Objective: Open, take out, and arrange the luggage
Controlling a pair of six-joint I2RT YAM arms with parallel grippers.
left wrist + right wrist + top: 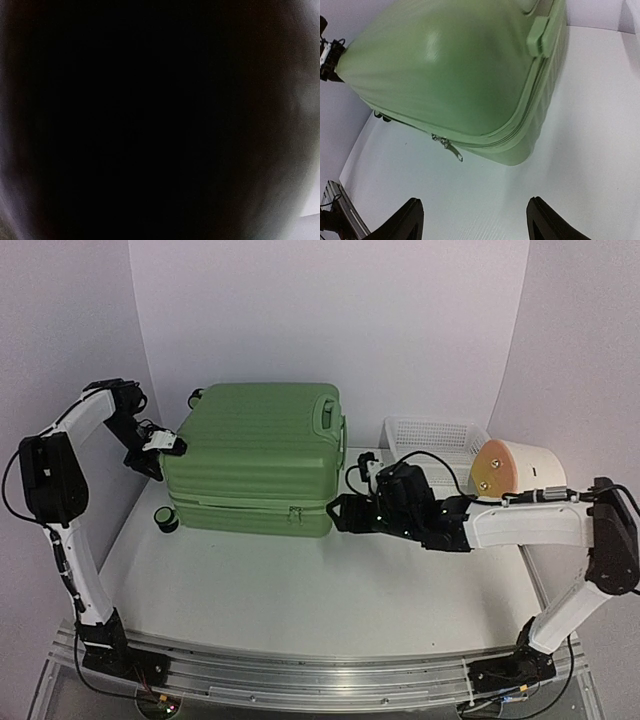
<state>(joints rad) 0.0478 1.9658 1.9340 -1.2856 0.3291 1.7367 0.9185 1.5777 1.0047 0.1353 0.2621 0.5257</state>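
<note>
Luggage (255,455) lies flat and zipped shut on the bench (300,610), long axis left-right (wheels at left end). Zip pulls (446,145) sit on its near face. Right arm (520,522) is nearer: jaws apart and empty, just off the luggage's near right corner, pulls ahead and to their left. Left arm (85,420) is at the luggage's left end; its jaws' state cannot be told (wrist view black). Bench is smooth, with room in front of the luggage; basket (435,435) to its right.

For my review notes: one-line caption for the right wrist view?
Open right gripper faces the closed suitcase, zipper pulls toward it, on the table.
</note>
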